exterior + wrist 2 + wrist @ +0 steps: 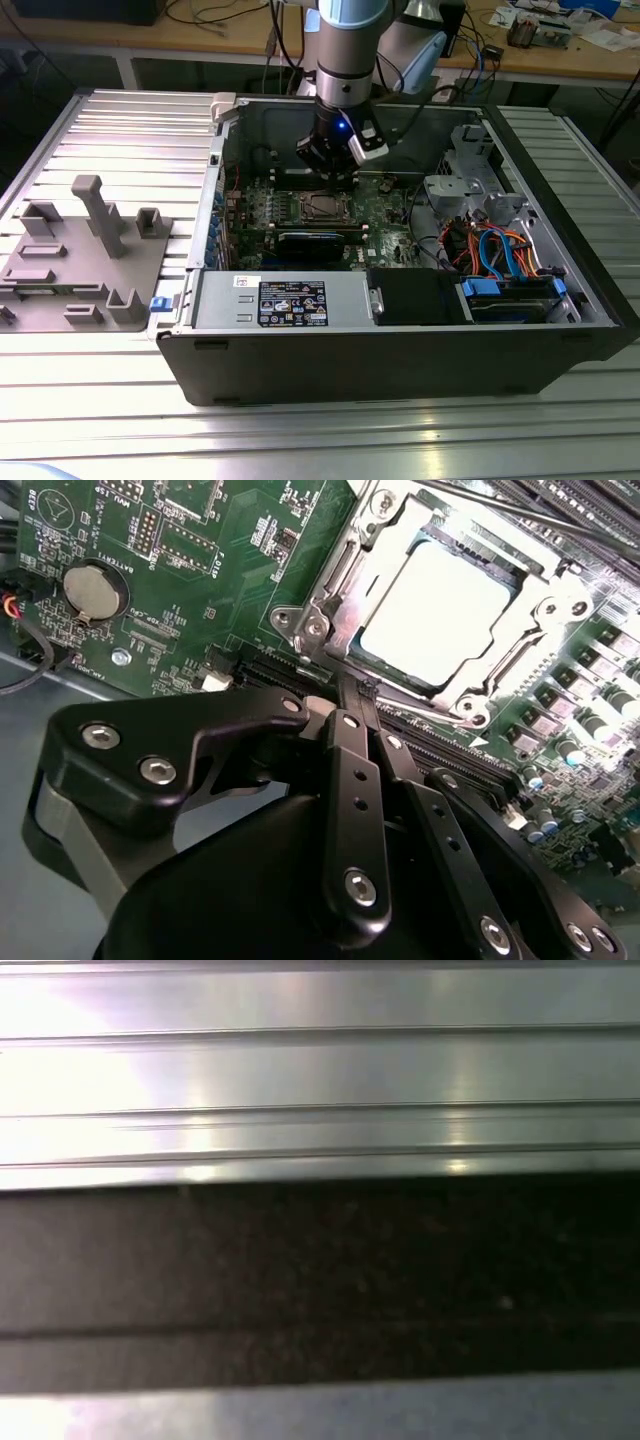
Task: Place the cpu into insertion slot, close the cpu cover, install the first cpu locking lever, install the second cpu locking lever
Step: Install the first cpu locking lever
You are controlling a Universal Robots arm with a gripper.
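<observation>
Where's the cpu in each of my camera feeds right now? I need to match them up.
Exterior view: the cpu sits mid-board in the open case, just below the tool.
Second wrist view: it is the pale square inside the cpu cover, beyond the tool's black linkage.
First wrist view: not in it.
Shared landmark: the green circuit board.

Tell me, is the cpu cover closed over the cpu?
Closed: the cpu cover lies flat around the cpu, whose top shows through its window.
</observation>
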